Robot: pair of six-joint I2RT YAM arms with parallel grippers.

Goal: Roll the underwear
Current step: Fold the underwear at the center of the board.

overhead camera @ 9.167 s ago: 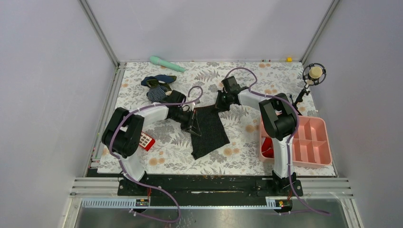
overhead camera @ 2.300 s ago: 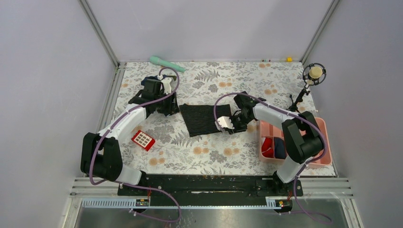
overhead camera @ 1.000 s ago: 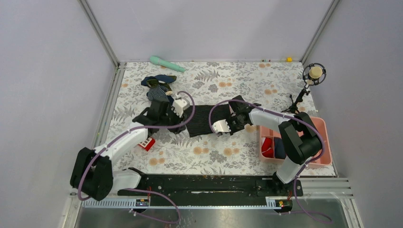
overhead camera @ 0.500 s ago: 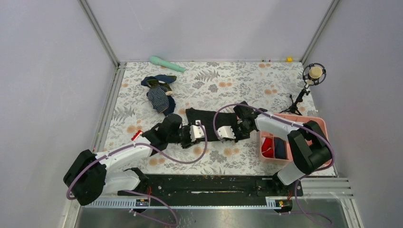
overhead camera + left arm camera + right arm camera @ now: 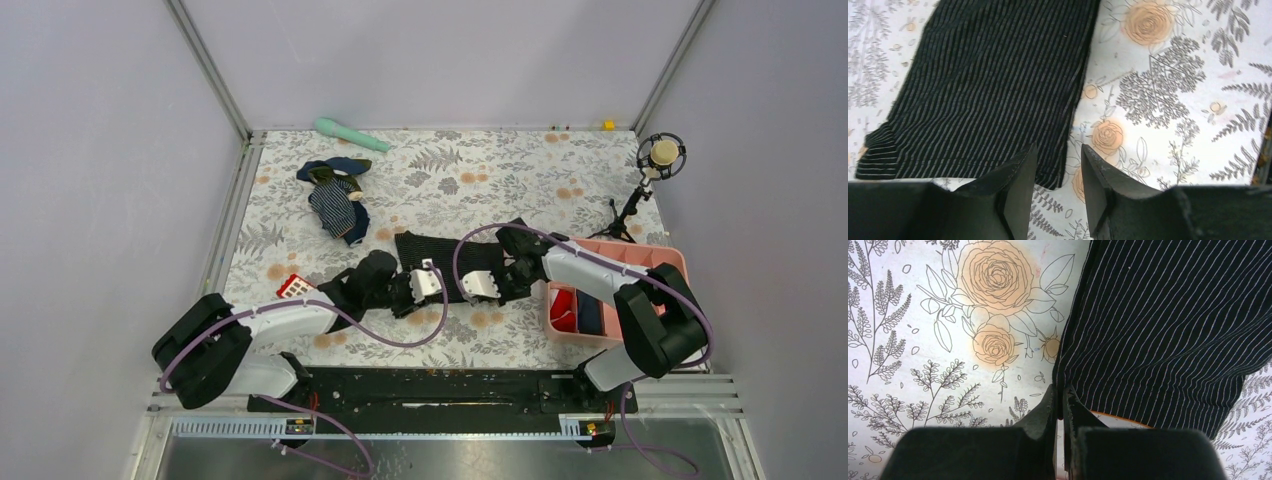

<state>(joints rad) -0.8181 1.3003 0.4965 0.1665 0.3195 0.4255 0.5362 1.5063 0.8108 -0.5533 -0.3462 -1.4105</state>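
Underwear [image 5: 447, 262] lies flat on the counter [image 5: 520, 175], closer to its near edge. The right end effector [image 5: 1060, 400] pinches the hem; the left end effector [image 5: 1058, 155] hangs spread over a corner. The cloth looks soft and light, probably best gripped at its hem corners.

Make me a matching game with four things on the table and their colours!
Things:
1. underwear
2. keypad
3. tray
4. wand-shaped thing

Colours:
A. pink
B. mint green
C. black with thin stripes
D. red

Pairs: 1-C, 2-D, 3-A, 4-B
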